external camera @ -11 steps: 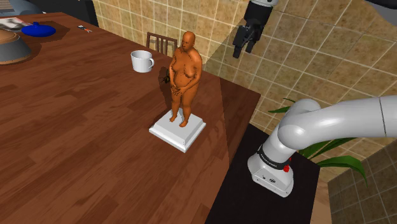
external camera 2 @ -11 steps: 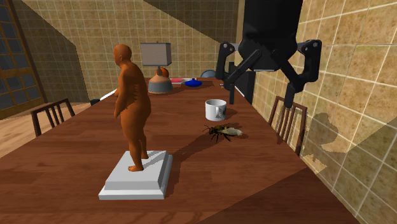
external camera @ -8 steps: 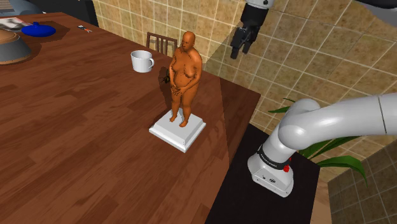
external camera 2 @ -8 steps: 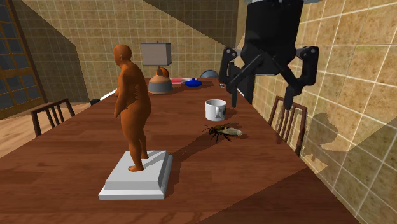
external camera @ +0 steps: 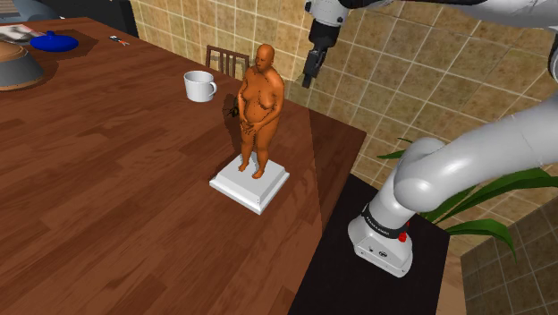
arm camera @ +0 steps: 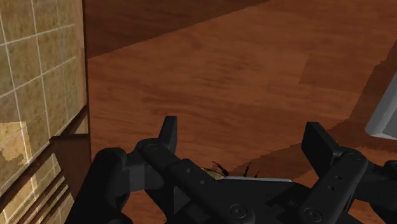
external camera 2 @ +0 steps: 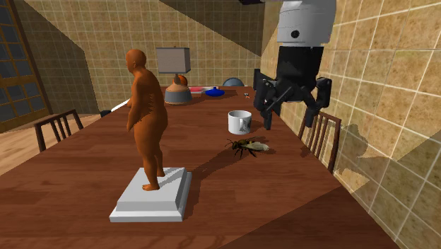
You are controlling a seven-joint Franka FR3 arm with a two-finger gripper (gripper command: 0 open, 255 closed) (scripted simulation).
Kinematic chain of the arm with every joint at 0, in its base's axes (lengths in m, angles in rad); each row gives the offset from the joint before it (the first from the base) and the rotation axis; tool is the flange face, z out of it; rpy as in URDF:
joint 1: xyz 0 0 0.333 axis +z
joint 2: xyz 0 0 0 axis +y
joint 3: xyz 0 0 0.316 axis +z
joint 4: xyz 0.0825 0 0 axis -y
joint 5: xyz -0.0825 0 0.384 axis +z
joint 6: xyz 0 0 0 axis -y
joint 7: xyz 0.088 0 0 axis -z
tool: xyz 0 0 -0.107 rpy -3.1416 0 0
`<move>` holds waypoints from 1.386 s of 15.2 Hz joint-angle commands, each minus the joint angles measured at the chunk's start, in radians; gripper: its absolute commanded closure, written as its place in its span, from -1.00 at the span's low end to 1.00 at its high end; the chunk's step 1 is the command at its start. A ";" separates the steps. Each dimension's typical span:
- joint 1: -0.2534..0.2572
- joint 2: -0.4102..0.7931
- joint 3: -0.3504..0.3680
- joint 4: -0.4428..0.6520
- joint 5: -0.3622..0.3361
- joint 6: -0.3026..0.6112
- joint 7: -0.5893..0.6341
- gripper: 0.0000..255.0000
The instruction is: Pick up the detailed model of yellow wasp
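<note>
Two-finger gripper [external camera: 310,72], shoulder view: up over the table's [external camera: 107,179] far edge, orange figurine [external camera: 257,107] lower, off to one side of the jaws. Second exterior view: jaws spread, holding nothing; yellow wasp [external camera 2: 249,146] on the wood just below them, white mug [external camera 2: 240,122] beside. Wrist view: wasp's legs peek out between the finger bases.

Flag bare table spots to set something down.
Free: broad bare wood left of the statue in the shoulder view, and the near end of the table past the plinth. Crowded: mug, wasp and gripper by the wall-side edge.
</note>
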 commanded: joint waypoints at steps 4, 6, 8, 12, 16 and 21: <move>0.052 0.182 -0.052 0.063 0.010 0.119 -0.209 -1.00; 0.072 0.256 -0.066 0.098 0.021 0.155 -0.290 -1.00; 0.089 0.329 -0.075 0.136 0.036 0.187 -0.371 -1.00; 0.118 0.474 -0.081 0.225 0.072 0.237 -0.528 -1.00; 0.136 0.615 -0.069 0.324 0.109 0.269 -0.676 -1.00; 0.136 0.645 -0.065 0.300 0.117 0.323 -0.696 -1.00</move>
